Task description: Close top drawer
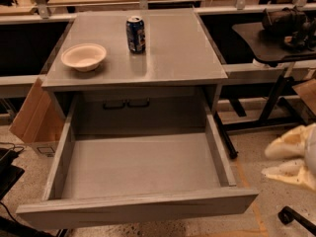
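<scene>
The fingers (289,143) look spread apart, clamped on nothing and touching nothing. The gripper (270,162) hangs low on the right, just off the top drawer (138,209), which is pulled way out from under the cabinet top (177,53), plain grey front toward the camera.

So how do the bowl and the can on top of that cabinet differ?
The bowl is pale, wide and low; the can is dark blue, narrow and tall, standing upright. The bowl sits near the left edge of the cabinet top; the can stands farther back, nearer the middle. Both rest on that grey surface, above the open top drawer. The end effector is low at the right, touching neither.
</scene>
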